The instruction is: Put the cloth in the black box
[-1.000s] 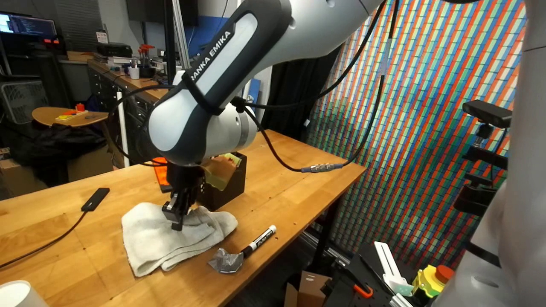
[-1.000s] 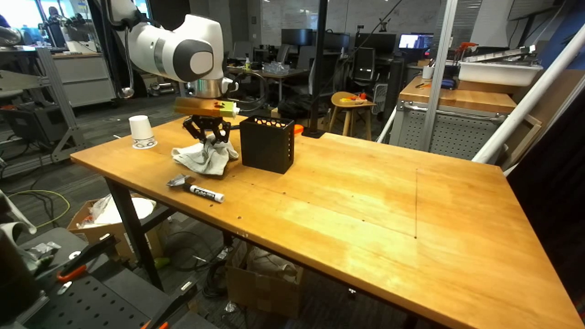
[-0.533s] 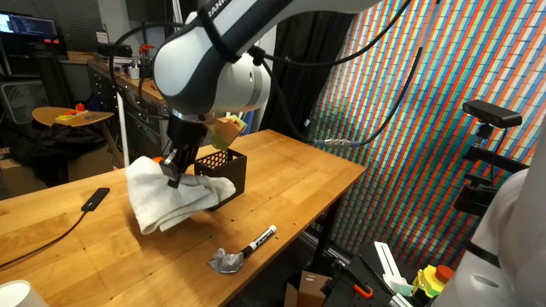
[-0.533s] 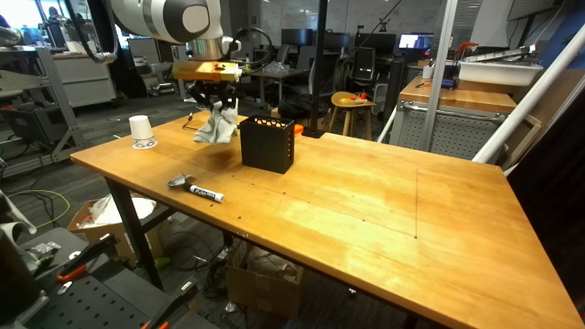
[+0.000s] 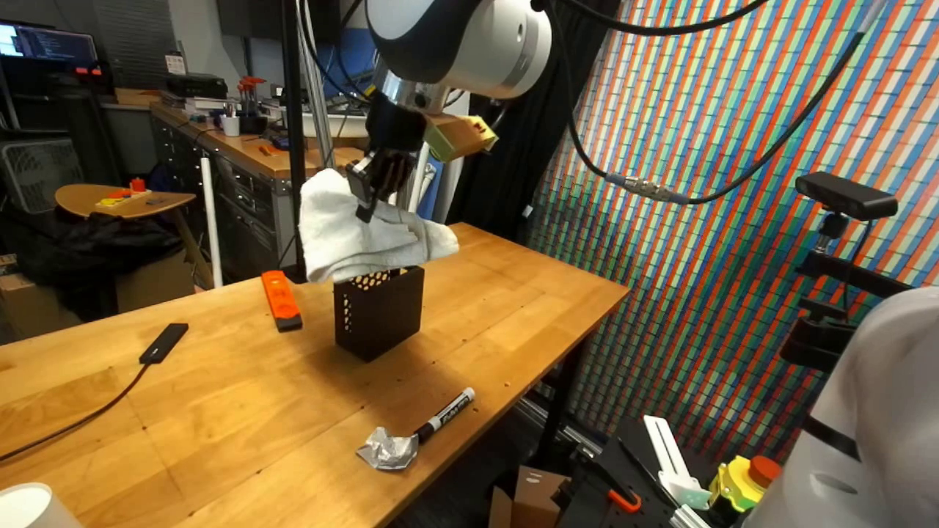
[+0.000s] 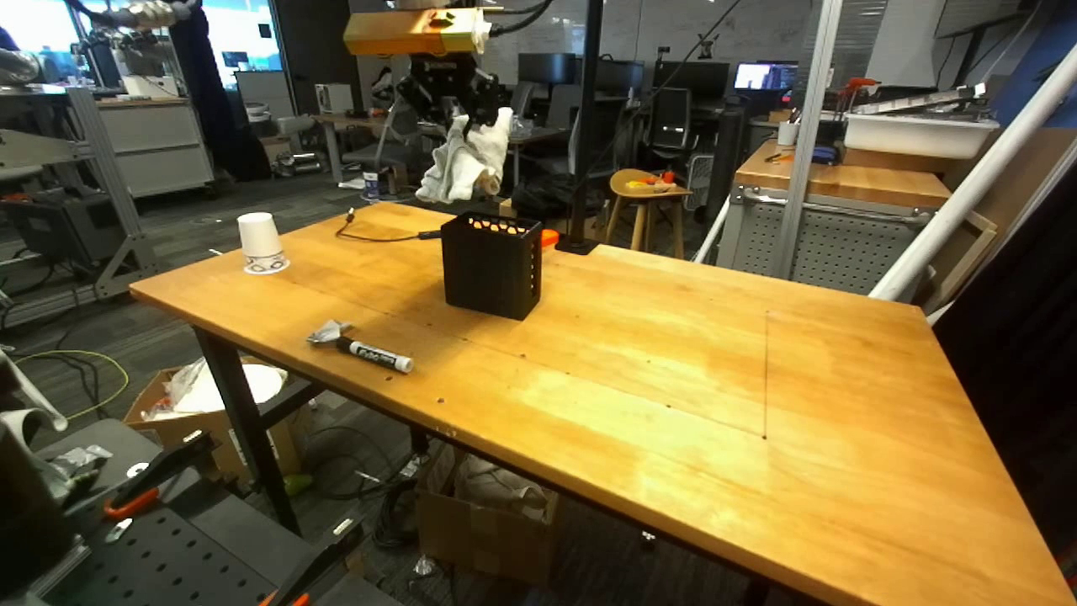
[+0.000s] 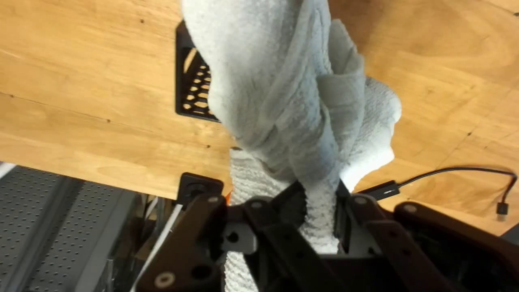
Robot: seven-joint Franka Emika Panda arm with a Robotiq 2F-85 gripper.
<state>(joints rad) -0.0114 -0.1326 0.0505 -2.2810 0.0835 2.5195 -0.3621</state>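
The cloth is white and folded. It hangs in the air in both exterior views. My gripper is shut on it from above, and the wrist view shows a bunched fold of cloth between the fingers of the gripper. The black box stands upright on the table with its top open and its sides perforated. In an exterior view the cloth hangs just above the box. In the wrist view the cloth hides most of the box; only a corner of its rim shows.
A marker with crumpled grey foil lies near the table's edge. An orange tool and a black adapter with cable lie behind. A white cup stands upside down. A black post rises at the table's edge.
The cloth lay on the table under my gripper one second ago. My gripper has lifted it and carried it up and across to above the black box.
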